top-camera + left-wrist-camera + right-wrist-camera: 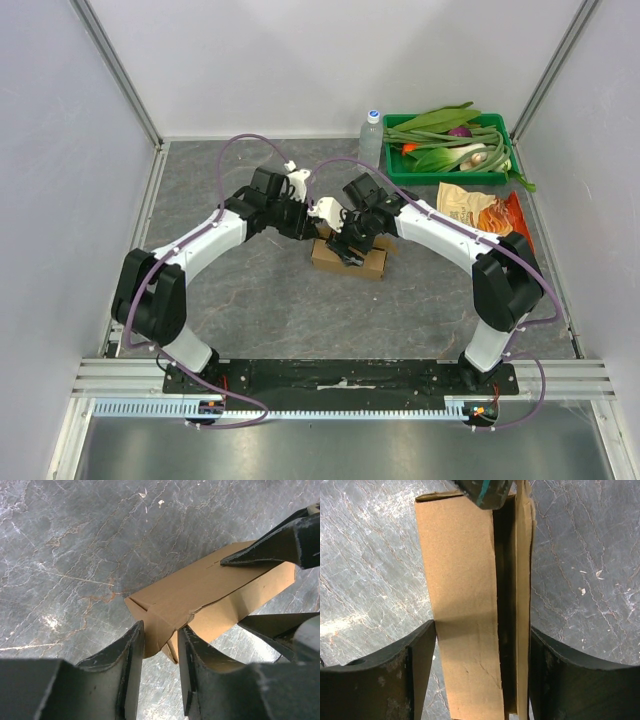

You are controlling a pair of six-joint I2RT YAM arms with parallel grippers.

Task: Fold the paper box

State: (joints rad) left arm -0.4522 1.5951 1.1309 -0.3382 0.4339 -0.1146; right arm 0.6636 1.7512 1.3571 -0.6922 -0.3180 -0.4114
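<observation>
Box [350,262]: lies flat on the table [260,300], left of the tray [440,179] and nearer the arm bases than it, well apart from it. It is already a long rectangular sleeve, so I judge the task well along but not finished.

Right gripper [482,627]: straddles the box across its width, over the half nearer the tray. 1 finger touches each long side. Jaws are set wide, closed only as far as the box walls allow. Likely purpose: hold the sleeve square and stop it sliding while the other end is worked.

Left gripper [161,630]: at the box end farther from the tray. The 2 fingers are still partly open, with the end corner between them; it looks like a pinch on the end flap, though the contact itself is hidden behind the fingers. Likely purpose: crease or tuck that end closed.

Open gap [502,580]: in the right wrist view a dark slot runs the length of the box, between the top panel and a narrow strip beside it. The long seam is not closed.

Risk, as a judgement: the cardboard at the pinched corner is already rumpled; a harder squeeze could tear it.
</observation>
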